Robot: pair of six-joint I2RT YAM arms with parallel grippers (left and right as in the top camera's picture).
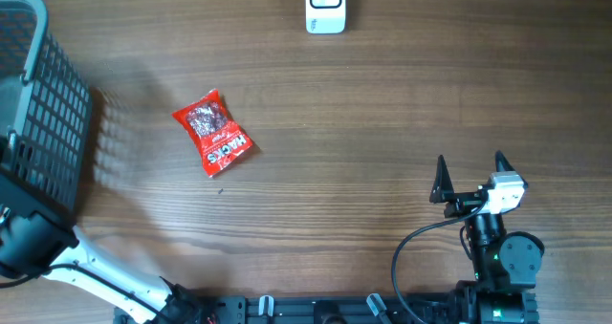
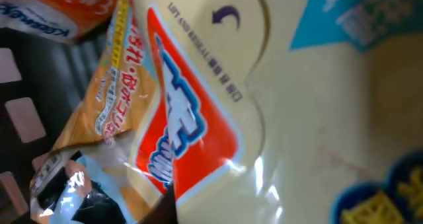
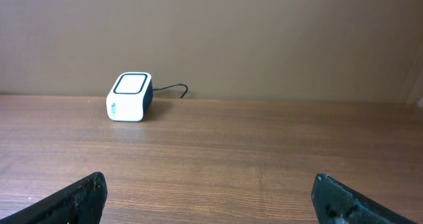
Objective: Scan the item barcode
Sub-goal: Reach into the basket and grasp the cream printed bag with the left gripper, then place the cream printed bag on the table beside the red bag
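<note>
From overhead: a brown wood worktop (image 1: 382, 123) with a dark mesh basket (image 1: 48, 123) at the left edge, a red snack packet (image 1: 214, 133) lying flat just right of it, a white scanner (image 1: 325, 6) at the far edge, and the right gripper (image 1: 470, 162) spread wide at the near right. The left wrist cam is crammed against a pale yellow pack (image 2: 317, 118) and an orange packet (image 2: 112, 92), and honestly I can't tell if the left gripper is open or closed. The right wrist view looks across the worktop to the scanner, with a plain beige wall (image 3: 264, 39) behind it.
</note>
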